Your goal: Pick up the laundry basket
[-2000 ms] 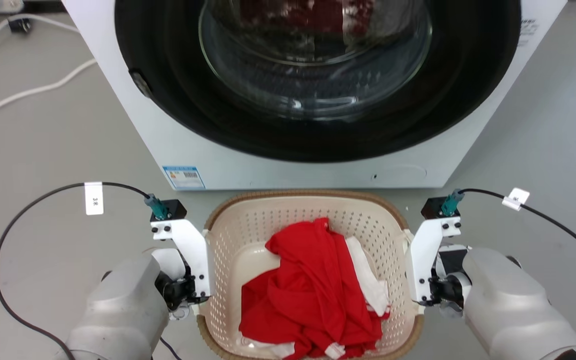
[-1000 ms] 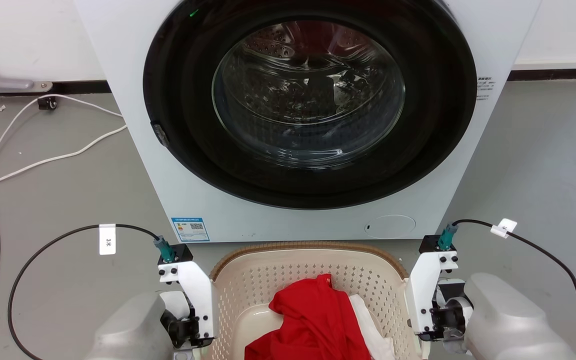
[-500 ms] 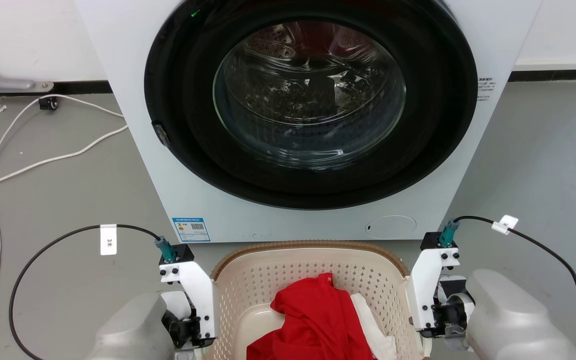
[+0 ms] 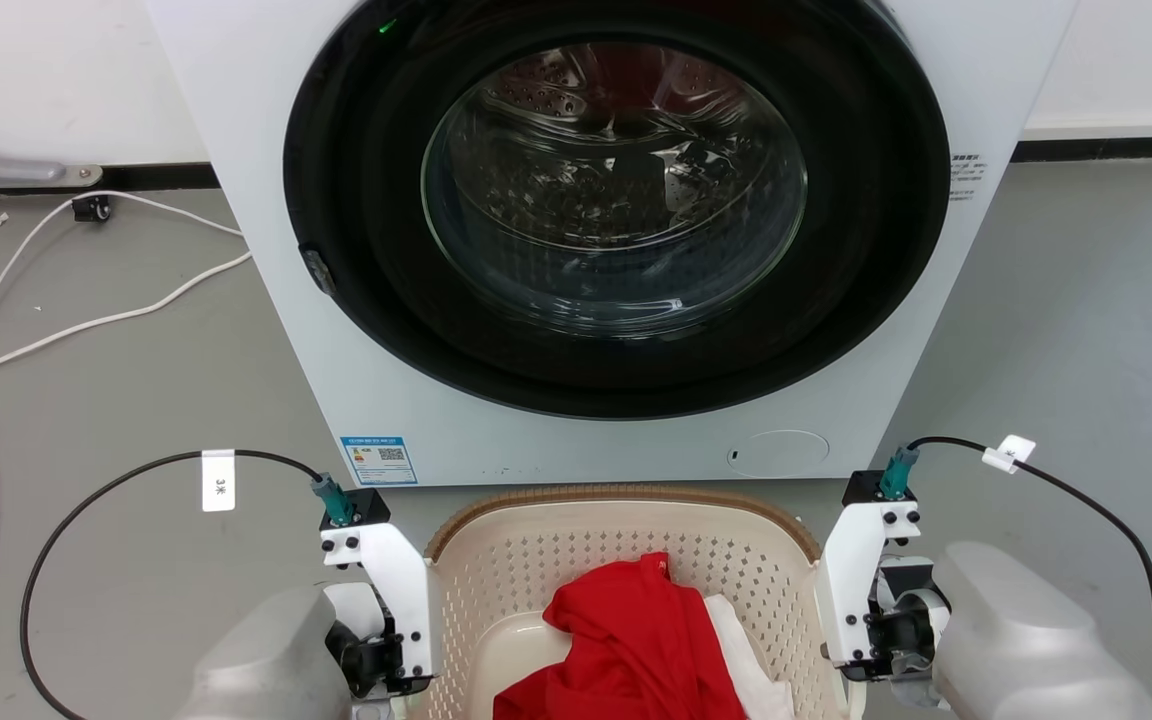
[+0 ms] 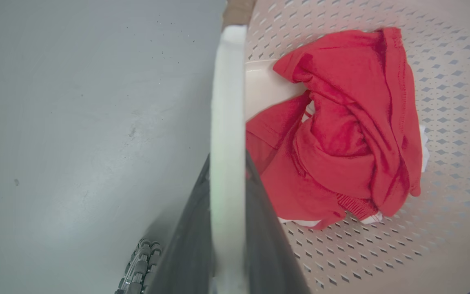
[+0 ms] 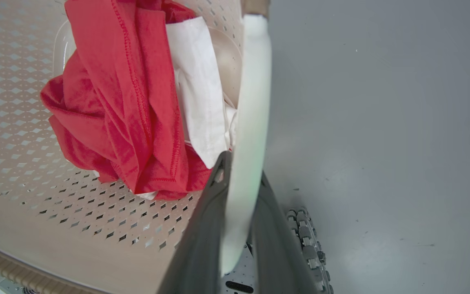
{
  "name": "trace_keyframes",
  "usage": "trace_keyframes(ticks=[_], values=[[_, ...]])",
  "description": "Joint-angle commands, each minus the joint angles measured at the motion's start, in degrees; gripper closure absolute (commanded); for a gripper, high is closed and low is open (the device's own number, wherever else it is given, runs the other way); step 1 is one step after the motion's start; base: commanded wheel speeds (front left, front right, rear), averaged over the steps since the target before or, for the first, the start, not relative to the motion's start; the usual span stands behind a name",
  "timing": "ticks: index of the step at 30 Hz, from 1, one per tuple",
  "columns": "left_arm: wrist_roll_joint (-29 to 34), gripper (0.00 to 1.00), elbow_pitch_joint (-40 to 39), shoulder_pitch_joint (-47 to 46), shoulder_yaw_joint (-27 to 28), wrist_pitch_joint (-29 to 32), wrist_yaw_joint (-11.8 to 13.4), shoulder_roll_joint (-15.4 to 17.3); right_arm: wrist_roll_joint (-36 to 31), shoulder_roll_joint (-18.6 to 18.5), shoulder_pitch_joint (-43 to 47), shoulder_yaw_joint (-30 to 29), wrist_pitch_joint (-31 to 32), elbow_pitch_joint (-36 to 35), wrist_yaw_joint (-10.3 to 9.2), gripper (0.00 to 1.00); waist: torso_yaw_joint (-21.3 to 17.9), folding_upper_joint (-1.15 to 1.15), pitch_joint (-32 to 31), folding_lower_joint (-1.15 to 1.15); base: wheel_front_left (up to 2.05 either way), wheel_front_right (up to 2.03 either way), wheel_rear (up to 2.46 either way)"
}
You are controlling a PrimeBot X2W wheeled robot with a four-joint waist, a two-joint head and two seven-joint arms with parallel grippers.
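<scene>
Laundry basket (image 4: 626, 560) barely shifts from half a second ago | left gripper (image 5: 227, 163) squeezes narrow on 9 o'clock handle (image 5: 227, 102) | right gripper (image 6: 239, 167) squeezes narrow on 3 o'clock handle (image 6: 253, 81)

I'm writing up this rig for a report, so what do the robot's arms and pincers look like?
The left forearm and right forearm are rounded silver-grey shells. Each wrist carries a white bracket with black screws, a teal plug and a looping black cable. White tags mark the cables. The left pincer and right pincer have long dark-grey fingers.
</scene>
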Motion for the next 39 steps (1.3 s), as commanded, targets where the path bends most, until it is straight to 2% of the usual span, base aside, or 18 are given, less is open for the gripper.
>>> trace_keyframes(ticks=[1,39], values=[[-0.45,1.0,-0.98,-0.13,-0.03,-0.42,-0.48,-1.31,0.8,1.61,-0.99,0.14,0.04,-0.54,0.66,1.0,-0.05,0.0,-0.01,0.0,0.0,0.0,0.0],[-2.53,1.0,-1.02,-0.19,-1.69,-1.37,-0.49,-1.35,3.25,1.47,-1.98,1.84,-0.34,0.52,0.67,1.0,-0.19,0.0,0.2,0.0,0.0,0.0,0.0]])
